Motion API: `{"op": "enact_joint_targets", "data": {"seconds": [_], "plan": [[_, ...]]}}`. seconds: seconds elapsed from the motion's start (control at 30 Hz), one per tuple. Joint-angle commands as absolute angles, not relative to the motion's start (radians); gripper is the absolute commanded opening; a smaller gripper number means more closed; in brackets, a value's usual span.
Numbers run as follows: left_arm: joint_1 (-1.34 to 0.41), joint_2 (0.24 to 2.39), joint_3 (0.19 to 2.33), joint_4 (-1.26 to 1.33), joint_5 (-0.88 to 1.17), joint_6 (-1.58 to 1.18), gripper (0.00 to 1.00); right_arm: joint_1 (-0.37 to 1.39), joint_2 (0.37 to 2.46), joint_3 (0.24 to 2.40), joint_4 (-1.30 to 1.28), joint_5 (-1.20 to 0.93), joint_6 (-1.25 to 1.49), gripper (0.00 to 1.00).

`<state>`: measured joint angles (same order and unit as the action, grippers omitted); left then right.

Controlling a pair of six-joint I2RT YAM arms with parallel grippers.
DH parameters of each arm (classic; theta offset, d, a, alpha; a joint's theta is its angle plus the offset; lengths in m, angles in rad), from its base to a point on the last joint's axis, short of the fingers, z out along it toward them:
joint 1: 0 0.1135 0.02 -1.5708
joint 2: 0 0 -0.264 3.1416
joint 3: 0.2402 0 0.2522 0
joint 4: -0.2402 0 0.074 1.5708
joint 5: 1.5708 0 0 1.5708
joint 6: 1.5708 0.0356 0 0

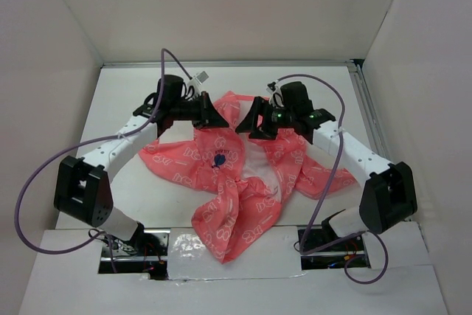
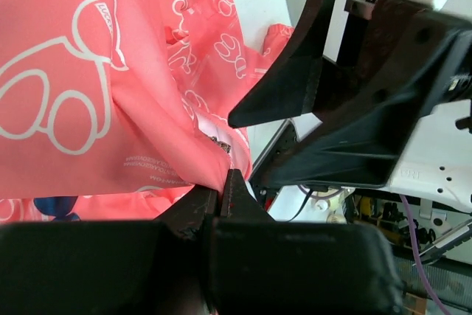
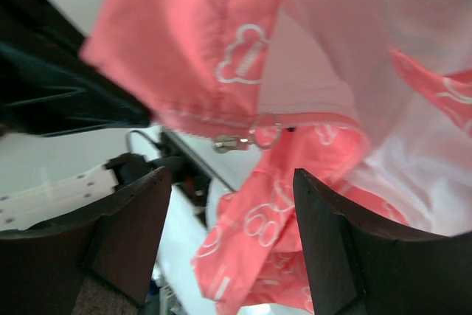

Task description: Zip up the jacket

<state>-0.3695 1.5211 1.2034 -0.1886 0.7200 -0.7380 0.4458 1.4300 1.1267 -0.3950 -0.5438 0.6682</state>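
Left gripper (image 2: pixel 221 186) clamped on jacket (image 1: pixel 193 158) edge, mid-table. Right gripper (image 3: pixel 228 178) jaws apart, holding nothing; zipper pull (image 3: pixel 240 140) hangs just beyond them.

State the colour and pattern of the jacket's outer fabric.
Coral-pink jacket with white outline print all over; clearest in the left wrist view.

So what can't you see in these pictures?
- Top view: the zip on the jacket is too small, and the left hand and right hand cover its top.
- Left wrist view: the left hand hides the bit of jacket it pinches.
- Right wrist view: the zip pull is blurred, so the teeth are unclear.
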Motion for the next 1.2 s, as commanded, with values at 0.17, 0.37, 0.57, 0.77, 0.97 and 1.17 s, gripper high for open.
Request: {"op": "enact_joint_targets", "data": {"seconds": [0.17,0.37,0.57,0.77,0.97,1.17], "plan": [[-0.382,1.439,1.094,0.052,0.718,-0.868,0.0,0.403,1.402,1.051,-0.112,-0.764,0.896,0.77],[-0.432,1.385,1.065,0.081,0.572,-0.926,0.0,0.4,1.399,0.971,-0.043,-0.749,1.049,0.77],[-0.489,1.356,1.085,0.061,0.407,-0.925,0.0,0.41,1.422,0.963,-0.086,-0.738,1.129,0.77],[-0.503,1.341,1.046,0.1,0.428,-0.936,0.0,0.403,1.397,0.945,-0.006,-0.673,1.276,0.76],[-0.523,1.309,1.009,0.12,0.413,-0.926,0.0,0.397,1.399,0.939,0.047,-0.644,1.379,0.7],[-0.531,1.285,0.98,0.147,0.428,-0.925,0.0,0.393,1.405,0.936,0.057,-0.638,1.416,0.7]]}}
